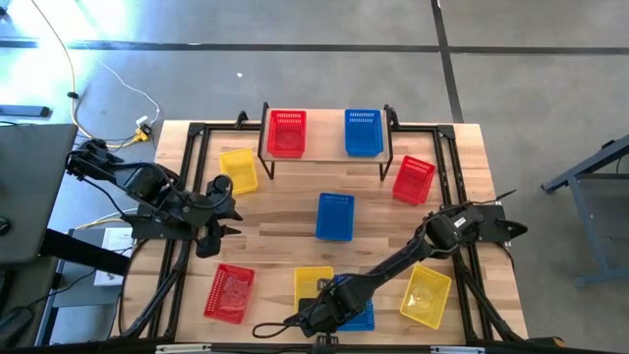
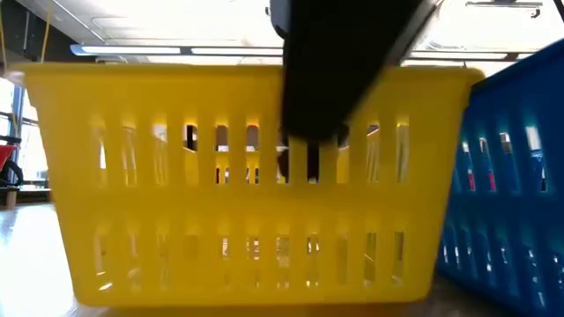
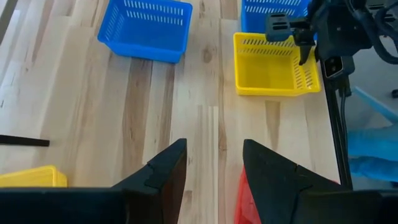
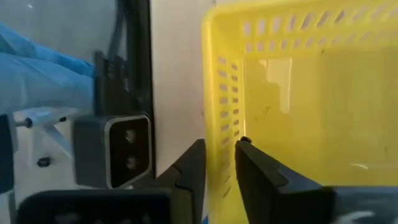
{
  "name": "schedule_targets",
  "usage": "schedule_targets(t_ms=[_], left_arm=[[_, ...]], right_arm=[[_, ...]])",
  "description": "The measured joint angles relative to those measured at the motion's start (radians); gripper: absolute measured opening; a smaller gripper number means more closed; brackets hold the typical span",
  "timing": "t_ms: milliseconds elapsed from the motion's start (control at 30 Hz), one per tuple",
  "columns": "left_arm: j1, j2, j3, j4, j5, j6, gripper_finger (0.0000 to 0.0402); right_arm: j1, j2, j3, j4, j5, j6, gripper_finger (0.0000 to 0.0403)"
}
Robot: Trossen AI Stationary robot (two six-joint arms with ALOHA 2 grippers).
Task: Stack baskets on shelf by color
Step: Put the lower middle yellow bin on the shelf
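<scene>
Currently the table (image 1: 462, 147) carries the shelf (image 1: 324, 155) at its far edge, with a red basket (image 1: 286, 132) on its left end and a blue basket (image 1: 363, 132) on its right end; no yellow one stands there yet. Seven more baskets lie loose on the table.

At the near edge, a yellow basket (image 1: 314, 284) sits touching a second blue basket (image 1: 356, 305) on its right. The right gripper (image 4: 219, 163) pinches the yellow basket's wall, one finger inside and one outside the mesh.

The left gripper (image 3: 213, 167) hovers with its fingers spread above bare wood at the left, near a loose red basket (image 1: 229, 292).

Judged step: lift the yellow basket for the shelf's free middle space.
- Keep the pinch deep on the wall; thin mesh likely flexes.
- Raise straight up before travelling, so the neighbouring blue basket is not dragged.
- Carry level, and clear the central blue basket (image 1: 335, 216).
</scene>
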Motion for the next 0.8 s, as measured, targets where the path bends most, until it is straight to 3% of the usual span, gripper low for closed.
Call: schedule_targets(t_ms=[267,800], left_arm=[[0.000,0.000,0.000,0.000,0.000,0.000,0.0147],[0.001,0.000,0.000,0.003,-0.002,0.000,0.0147]], right_arm=[[-0.006,-0.003,0.001,-0.027,0.001,-0.037,0.0006],[-0.046,-0.039,0.077,-0.180,-0.012,-0.166,0.0001]])
